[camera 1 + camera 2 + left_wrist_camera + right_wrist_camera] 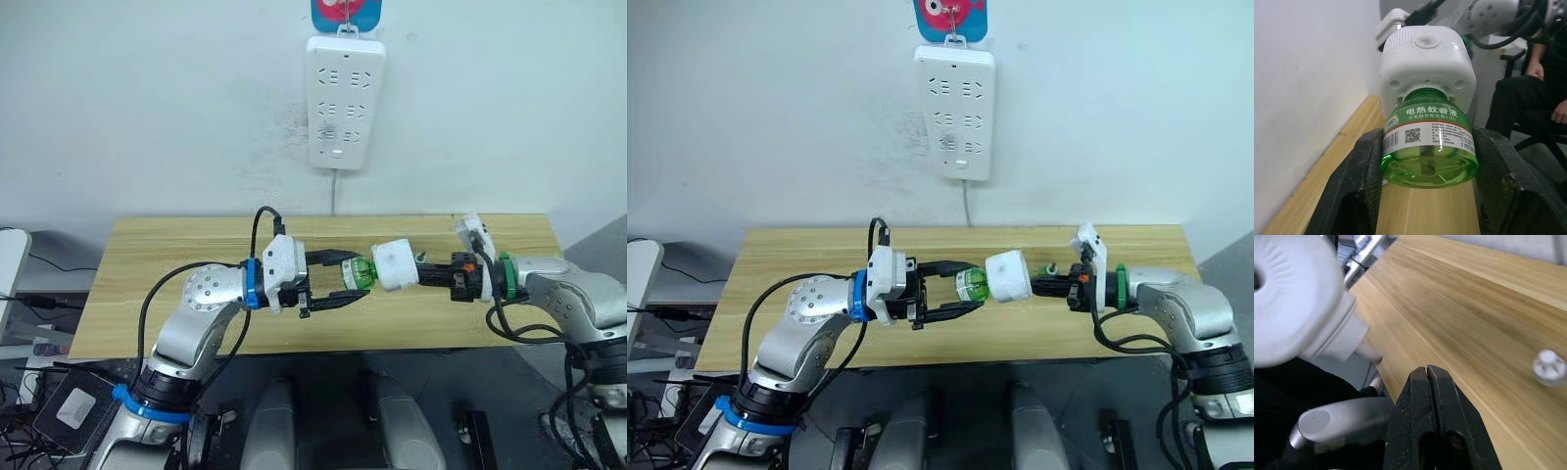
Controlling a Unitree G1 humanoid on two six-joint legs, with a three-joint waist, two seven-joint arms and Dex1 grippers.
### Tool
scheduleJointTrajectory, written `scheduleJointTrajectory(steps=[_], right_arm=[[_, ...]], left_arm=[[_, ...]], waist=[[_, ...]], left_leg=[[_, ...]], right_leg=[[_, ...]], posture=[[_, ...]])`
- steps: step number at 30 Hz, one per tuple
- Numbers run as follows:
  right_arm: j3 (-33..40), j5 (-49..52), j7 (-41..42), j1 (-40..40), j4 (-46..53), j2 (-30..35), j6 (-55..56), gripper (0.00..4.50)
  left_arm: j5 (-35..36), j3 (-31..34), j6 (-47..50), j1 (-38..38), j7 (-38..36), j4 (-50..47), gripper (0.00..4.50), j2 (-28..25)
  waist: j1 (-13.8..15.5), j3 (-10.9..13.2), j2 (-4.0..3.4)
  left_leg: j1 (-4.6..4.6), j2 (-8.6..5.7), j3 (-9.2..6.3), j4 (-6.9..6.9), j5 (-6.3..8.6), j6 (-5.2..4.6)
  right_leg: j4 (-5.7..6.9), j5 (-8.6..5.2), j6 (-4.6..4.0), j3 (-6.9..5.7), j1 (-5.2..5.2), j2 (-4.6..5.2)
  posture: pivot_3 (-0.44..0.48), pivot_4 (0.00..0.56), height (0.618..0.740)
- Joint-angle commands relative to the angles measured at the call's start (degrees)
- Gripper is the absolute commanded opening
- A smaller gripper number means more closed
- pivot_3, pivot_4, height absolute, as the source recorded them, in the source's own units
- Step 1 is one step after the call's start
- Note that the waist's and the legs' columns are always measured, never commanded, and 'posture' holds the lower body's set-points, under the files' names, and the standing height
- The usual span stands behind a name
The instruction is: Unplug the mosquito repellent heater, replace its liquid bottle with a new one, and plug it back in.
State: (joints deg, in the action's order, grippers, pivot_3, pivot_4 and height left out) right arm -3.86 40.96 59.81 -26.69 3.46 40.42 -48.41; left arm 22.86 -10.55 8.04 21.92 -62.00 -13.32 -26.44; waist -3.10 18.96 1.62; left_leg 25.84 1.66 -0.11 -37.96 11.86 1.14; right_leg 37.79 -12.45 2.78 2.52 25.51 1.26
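At frame centre, we see the right gripper (423, 269) shut beside the heater (397, 264), its bottle (357, 273) lying lengthwise between the left gripper's (345, 277) wide fingers.

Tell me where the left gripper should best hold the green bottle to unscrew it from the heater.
Grip the green bottle on its round body below the label, coming from its base end along its axis, one of the jaws on each curved flank. Its neck is buried in the mosquito repellent heater, so only the body is free. The left gripper already straddles it like this.
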Motion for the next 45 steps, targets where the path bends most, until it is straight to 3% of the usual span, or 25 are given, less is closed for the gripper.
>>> scheduleJointTrajectory(steps=[1, 6, 11, 21, 26, 30, 35, 38, 45], right_arm=[[1.91, 4.87, -0.85, -0.86, 5.1, -1.08, -4.98, 0.04], [5.14, 14.79, -1.73, -0.44, 15.02, 1.51, -16.55, 0.04], [8.28, 22.79, -6.44, -3.31, 18.01, 1.29, -23.37, 0.04], [9.71, 26.73, -11.44, -16.94, 8.26, -0.63, -27.97, 0.04], [3.55, 16.38, -9.08, -20.42, 3.08, -0.94, -20.43, 0.04], [-2.67, 6.81, -4.34, -18.24, -0.53, 0.06, -11.73, 0.04], [-5.38, 0.46, -2.16, -11.13, -2.25, 1.22, -7.21, 0.04], [-4.74, 1.87, -0.66, -7.4, 1.84, 2.48, -9.39, 0.04], [4.14, 18.17, -2.36, -5.26, 13.61, 4.08, -25.16, 0.04]], left_arm=[[1.27, -0.22, -0.17, 0.97, -0.47, -0.75, 2.26, 0.81], [-0.11, 0.52, -0.84, 2.59, 0.85, 2.36, 2.26, 1.48], [-0.82, 0.08, -1.77, 2.36, -0.09, 2.97, 2.26, 1.61], [-1.18, -0.81, -2.64, 0.54, -1.9, 1.93, 2.26, 1.0], [-0.89, -1.15, -2.62, -0.29, -2.64, 0.98, 2.26, 0.82], [-0.79, -0.91, -2.42, -0.15, -2.61, 0.66, 2.26, 1.08], [0.15, -0.13, -1.15, -0.51, -1.59, -0.79, 2.26, 1.25], [0.17, 0.1, -0.7, -0.74, -0.96, -1.2, 2.26, 1.17], [-0.82, 0.5, -1.5, -0.69, -0.42, 1.01, 2.26, 0.7]], waist=[[0.0, 0.0, 0.0], [0.09, 0.0, 0.0], [-0.09, 0.0, 0.0], [-0.17, 0.0, 0.0], [-0.18, 0.0, 0.0], [-0.12, 0.01, 0.0], [0.13, 0.01, 0.0], [0.07, 0.01, -0.01], [-0.07, 0.01, 0.0]], left_leg=[[0.0, 0.0, 0.0, -0.01, 0.0, 0.0], [0.01, 0.01, -0.02, -0.01, 0.0, 0.0], [0.0, 0.01, -0.05, -0.01, 0.0, 0.0], [0.01, 0.0, -0.01, 0.0, 0.0, 0.0], [0.02, 0.01, -0.01, 0.0, 0.0, 0.0], [0.03, 0.01, -0.02, 0.0, 0.0, 0.0], [0.04, 0.0, -0.03, 0.01, 0.0, 0.0], [0.04, 0.01, -0.02, 0.01, 0.0, 0.0], [-0.01, 0.05, -0.07, 0.0, 0.0, 0.0]], right_leg=[[0.0, 0.0, 0.0, 0.0, 0.0, 0.0], [0.05, 0.01, -0.02, -0.02, 0.01, 0.03], [0.07, 0.01, -0.02, -0.03, 0.0, 0.01], [0.04, 0.02, -0.03, -0.02, 0.02, 0.02], [0.05, 0.02, -0.04, -0.02, 0.03, 0.01], [0.04, 0.02, -0.03, -0.04, 0.04, 0.02], [0.0, 0.02, -0.04, -0.06, 0.03, 0.04], [0.03, 0.02, -0.04, -0.04, 0.04, 0.04], [0.1, 0.0, -0.01, -0.04, 0.04, -0.02]], posture=[[-0.094, 0.299, 0.74], [-0.098, 0.301, 0.74], [-0.106, 0.303, 0.74], [-0.108, 0.309, 0.74], [-0.108, 0.309, 0.74], [-0.092, 0.315, 0.74], [-0.083, 0.32, 0.74], [-0.08, 0.321, 0.74], [-0.091, 0.323, 0.74]])
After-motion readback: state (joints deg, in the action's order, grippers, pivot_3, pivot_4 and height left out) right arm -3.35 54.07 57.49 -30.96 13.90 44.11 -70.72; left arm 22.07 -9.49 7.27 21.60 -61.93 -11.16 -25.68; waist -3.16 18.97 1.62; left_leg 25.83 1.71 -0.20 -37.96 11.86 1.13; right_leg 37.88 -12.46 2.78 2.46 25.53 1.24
